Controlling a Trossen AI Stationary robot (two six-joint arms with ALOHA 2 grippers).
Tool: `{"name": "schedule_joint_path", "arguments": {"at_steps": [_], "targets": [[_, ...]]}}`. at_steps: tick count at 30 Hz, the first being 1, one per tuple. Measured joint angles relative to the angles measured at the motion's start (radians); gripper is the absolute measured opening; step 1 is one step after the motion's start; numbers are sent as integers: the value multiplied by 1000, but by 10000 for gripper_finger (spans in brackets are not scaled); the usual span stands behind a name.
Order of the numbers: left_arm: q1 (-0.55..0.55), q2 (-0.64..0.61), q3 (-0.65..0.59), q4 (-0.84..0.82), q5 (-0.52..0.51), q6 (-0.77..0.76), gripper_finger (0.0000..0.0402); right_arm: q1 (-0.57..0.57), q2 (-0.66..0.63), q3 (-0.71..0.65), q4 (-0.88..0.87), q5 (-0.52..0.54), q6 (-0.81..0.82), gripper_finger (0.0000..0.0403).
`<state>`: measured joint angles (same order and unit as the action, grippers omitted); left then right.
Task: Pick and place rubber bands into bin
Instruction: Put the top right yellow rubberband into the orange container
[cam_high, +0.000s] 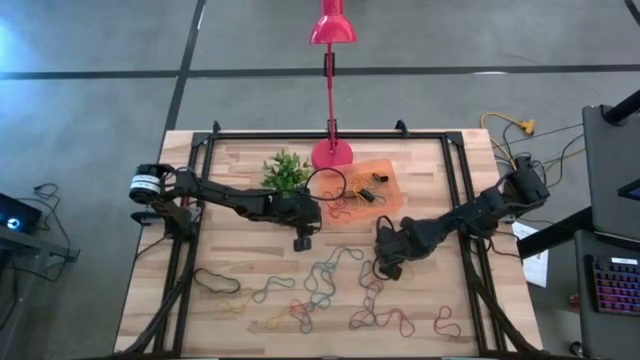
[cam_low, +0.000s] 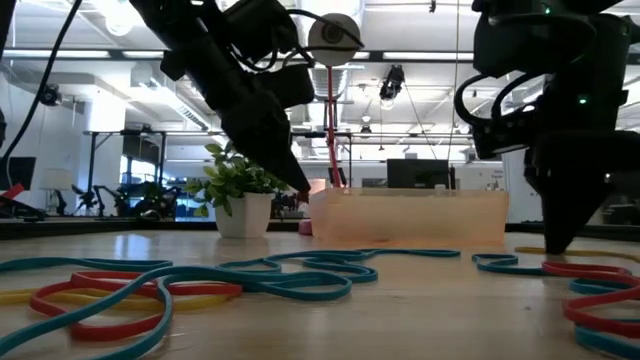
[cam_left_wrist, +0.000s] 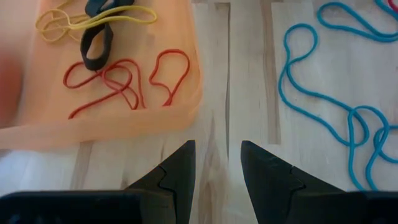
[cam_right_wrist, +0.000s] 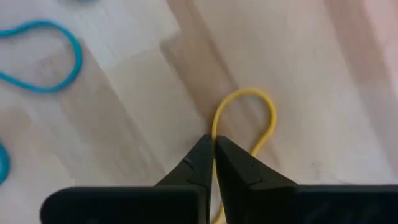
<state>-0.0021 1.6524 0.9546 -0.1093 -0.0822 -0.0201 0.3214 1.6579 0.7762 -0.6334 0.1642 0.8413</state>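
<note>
The orange bin (cam_high: 388, 168) stands on the table right of the pink lamp base; red, yellow and black rubber bands (cam_left_wrist: 127, 81) lie in it. Many more rubber bands (cam_high: 335, 268) lie loose on the near half of the table. My left gripper (cam_left_wrist: 217, 146) is open and empty, above bare wood just near the bin's corner (cam_high: 303, 242). My right gripper (cam_right_wrist: 214, 140) is down at the table (cam_high: 384, 268), right of the left one, shut on a yellow rubber band (cam_right_wrist: 249, 115). My right gripper pinches one strand of the yellow band's loop (cam_right_wrist: 214, 132) between its two fingertips. The fingers come from above, pointing down at the wood. The rest of the loop (cam_right_wrist: 270, 118) lies beyond the fingertips, on or just above the table; the band is slack.
A small green plant (cam_high: 286, 172) and the pink lamp base (cam_high: 332, 153) stand left of the bin, with a black cable loop (cam_high: 325, 185) between them. Blue bands (cam_left_wrist: 323, 106) lie beside the left gripper. Black frame rails (cam_high: 200, 200) run along both table sides.
</note>
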Motion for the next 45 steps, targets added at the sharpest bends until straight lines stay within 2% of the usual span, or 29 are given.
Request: {"name": "schedule_joint_path", "arguments": {"at_steps": [9, 22, 31, 39, 45], "targets": [[0, 0, -1, 29, 0, 0, 114, 15, -34, -9, 106, 152, -84, 8], [-1, 0, -1, 71, -1, 0, 114, 129, -259, -5, 113, 334, -91, 8], [-1, 0, -1, 86, -1, 0, 114, 264, -433, -2, 129, 620, -145, 8], [-1, 0, -1, 99, -1, 0, 114, 357, -508, -1, 241, 954, -345, 8], [-1, 0, 0, 105, -1, 0, 114, 335, -526, -1, 282, 1045, -491, 8]]}}
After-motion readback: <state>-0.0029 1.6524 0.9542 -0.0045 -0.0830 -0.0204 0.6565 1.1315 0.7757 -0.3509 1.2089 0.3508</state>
